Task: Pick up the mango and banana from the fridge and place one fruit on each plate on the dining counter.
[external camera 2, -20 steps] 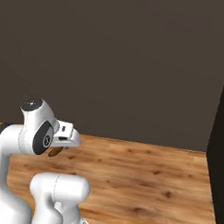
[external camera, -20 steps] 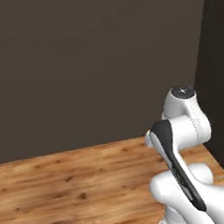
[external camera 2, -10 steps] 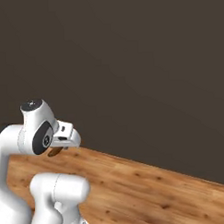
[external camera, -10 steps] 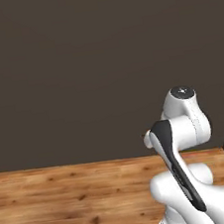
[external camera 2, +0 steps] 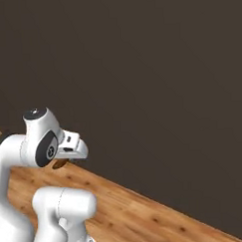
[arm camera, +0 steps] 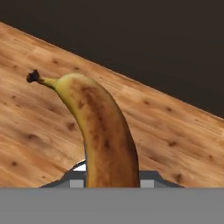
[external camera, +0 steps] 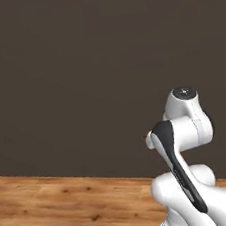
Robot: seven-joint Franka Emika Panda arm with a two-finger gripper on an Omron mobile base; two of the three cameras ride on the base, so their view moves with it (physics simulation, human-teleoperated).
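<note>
One banana (arm camera: pixel 103 135) shows in the hand view, rising from the bottom edge between where the fingers sit and curving up to the left, its dark stem tip at the far end. The skin is yellow with brown streaks and blotches. One hand (external camera 2: pixel 69 156) is counted, seen in the right base view at the end of the white arm (external camera: pixel 182 141); it is closed on the banana, of which a small brown bit peeks out just under the hand there. The fingers themselves are partly hidden behind the fruit in the hand view, so the exact contact is hard to make out. Below the banana lies one wooden floor (arm camera: pixel 39 127) of warm knotty planks, and the banana is held clear above it. Beyond the floor stands one plain dark wall (external camera: pixel 78 64), meeting the planks along a straight edge.
</note>
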